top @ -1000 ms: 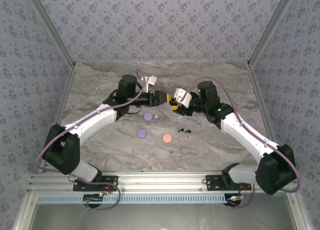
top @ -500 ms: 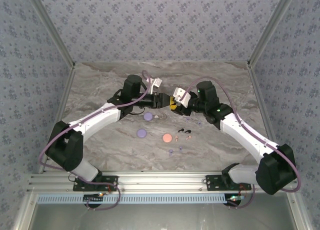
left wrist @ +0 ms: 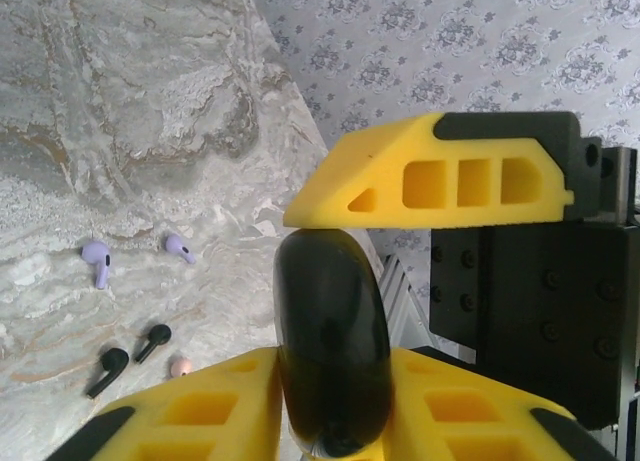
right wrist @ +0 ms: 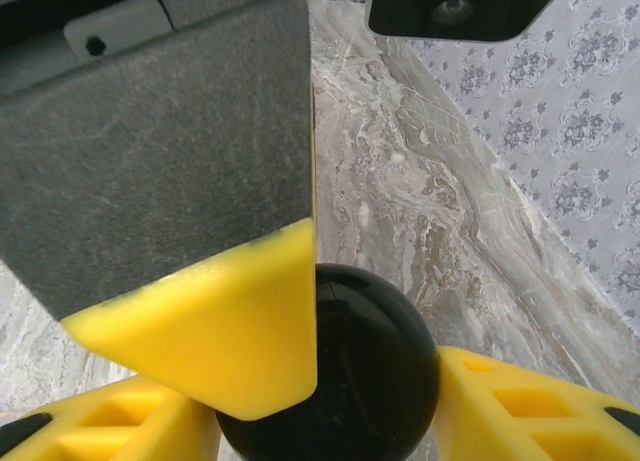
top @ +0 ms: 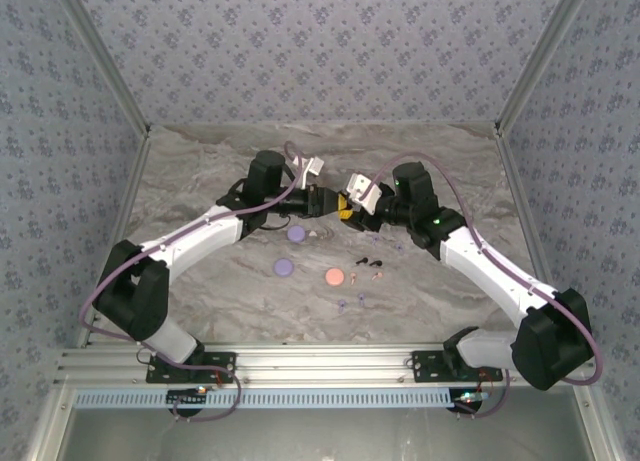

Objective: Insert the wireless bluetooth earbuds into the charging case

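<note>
Glossy black round case (left wrist: 330, 311) pinched by left gripper (left wrist: 335, 386) and right gripper (right wrist: 325, 406), both yellow foam.

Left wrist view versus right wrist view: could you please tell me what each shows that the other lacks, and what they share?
Left wrist view: two lilac earbuds, two black earbuds and one pink earbud lie loose. Right wrist view: a black camera housing sits above the grip. Both: the marbled table and the round black case, gripped by the left gripper and the right gripper, with yellow fingers pressed on it.
</note>
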Controlling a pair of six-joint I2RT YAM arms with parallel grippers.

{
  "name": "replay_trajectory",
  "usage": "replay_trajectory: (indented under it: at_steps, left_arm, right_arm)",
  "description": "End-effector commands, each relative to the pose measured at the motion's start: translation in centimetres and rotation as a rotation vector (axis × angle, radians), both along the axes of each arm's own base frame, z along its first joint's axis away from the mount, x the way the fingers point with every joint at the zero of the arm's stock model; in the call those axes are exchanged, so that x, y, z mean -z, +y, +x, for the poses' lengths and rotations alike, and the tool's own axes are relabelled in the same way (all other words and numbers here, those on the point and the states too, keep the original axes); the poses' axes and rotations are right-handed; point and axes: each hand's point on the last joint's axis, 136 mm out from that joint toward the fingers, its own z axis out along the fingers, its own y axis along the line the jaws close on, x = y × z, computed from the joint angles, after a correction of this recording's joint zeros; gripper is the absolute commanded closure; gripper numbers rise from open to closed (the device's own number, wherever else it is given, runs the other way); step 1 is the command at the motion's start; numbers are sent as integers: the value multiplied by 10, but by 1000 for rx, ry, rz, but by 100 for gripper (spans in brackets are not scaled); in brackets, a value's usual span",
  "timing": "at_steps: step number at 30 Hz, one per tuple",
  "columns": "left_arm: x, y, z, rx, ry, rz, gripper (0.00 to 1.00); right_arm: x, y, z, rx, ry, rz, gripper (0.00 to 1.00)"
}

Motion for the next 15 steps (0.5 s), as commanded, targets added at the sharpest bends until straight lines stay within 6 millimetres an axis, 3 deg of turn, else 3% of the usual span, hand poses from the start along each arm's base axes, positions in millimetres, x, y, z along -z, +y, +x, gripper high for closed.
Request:
replay_trajectory:
  at_steps: [1,8,15]
  left_arm:
    - [-14,-3,-1,10,-68,-33,76]
    - [-30,5,4,-36,-252,-42,80]
    - [-50,18,4,-61,-621,-37,89]
  right_arm:
    - [-9,3,-4,1,21,25,40]
    - [-29,-16,-16,33,39,93,17]
    - [-53,-45,-32,90,32,236,10]
